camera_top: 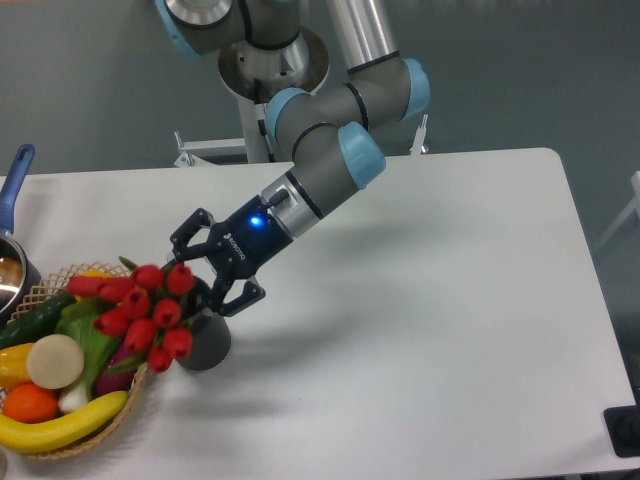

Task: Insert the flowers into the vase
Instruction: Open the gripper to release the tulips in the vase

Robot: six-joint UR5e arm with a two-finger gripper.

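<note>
Arm (330,130): grey cylindrical links, light-blue caps at the joints, polished silver tube section at top. Wrist ring silver. Gripper (213,268): black body with white lettering, lit blue indicator, two black jointed fingers.

A robotics lab or test bench. A grey industrial arm with blue joint caps (330,140) rises from a metal pedestal at the upper centre, over a plain white rectangular table (440,300) against a bare grey wall. At the lower left, a woven wicker basket of toy-like fruit and vegetables (60,400) looks staged.
</note>
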